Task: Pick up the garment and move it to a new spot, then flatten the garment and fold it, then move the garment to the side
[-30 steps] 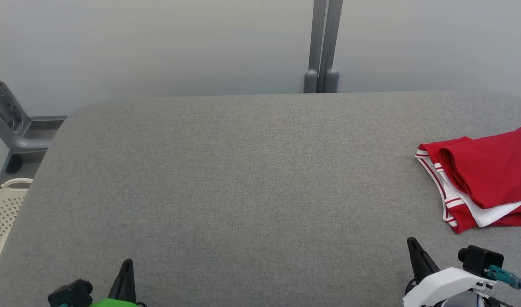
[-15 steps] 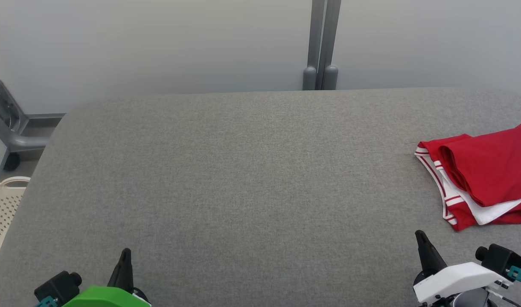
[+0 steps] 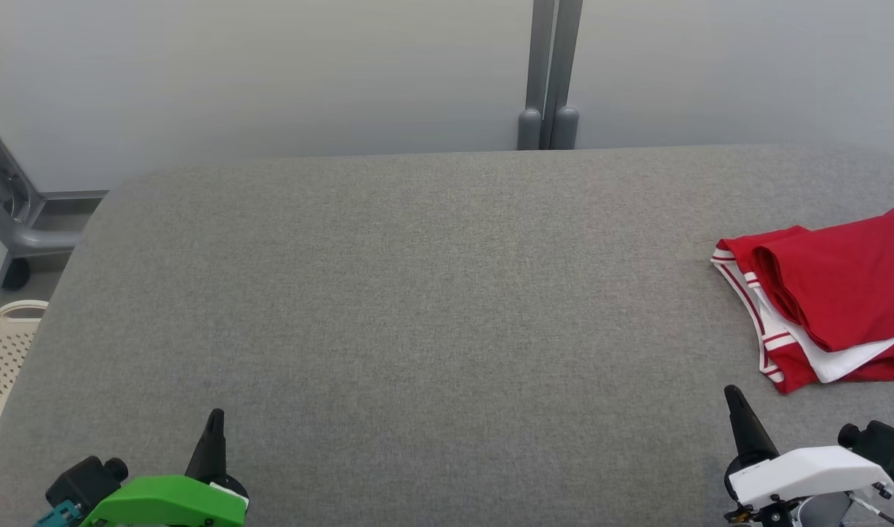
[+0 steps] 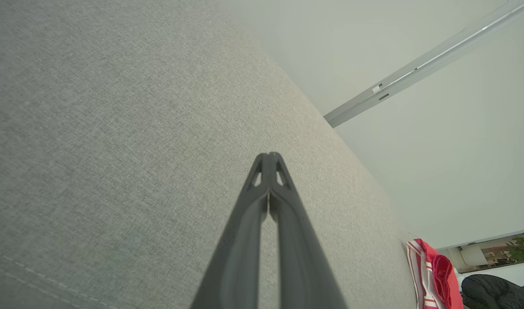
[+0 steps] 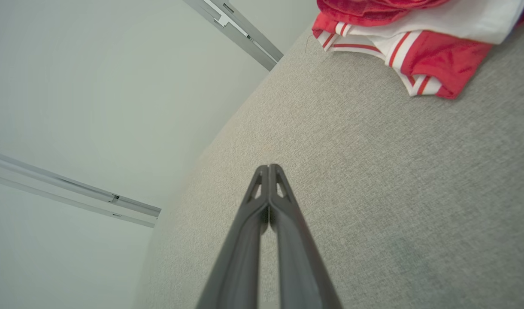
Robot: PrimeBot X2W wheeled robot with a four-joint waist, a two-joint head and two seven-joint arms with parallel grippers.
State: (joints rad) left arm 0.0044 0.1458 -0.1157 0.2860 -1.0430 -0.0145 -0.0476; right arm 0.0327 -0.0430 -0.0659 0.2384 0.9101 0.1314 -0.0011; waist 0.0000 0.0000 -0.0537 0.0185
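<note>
Finding: the garment (image 3: 835, 293), red with white striped trim, lies folded in layers at the far right end of the counter (image 3: 417, 293), and the picture's edge cuts part of it off. Judged: this looks like the put-aside position that the task asks for last.

The left jaws are pressed fully together and hold nothing. They sit low at the near left, over the counter's grey cloth. The right jaws are likewise closed tight and empty, at the near right, close to the garment's nearest corner but apart from it. Judged: both rest back at the near edge because no grasp is in hand.

A pale perforated basket (image 3: 4, 351) stands off the counter's left end.

Count: one garment, one counter, two sets of jaws, one basket.
</note>
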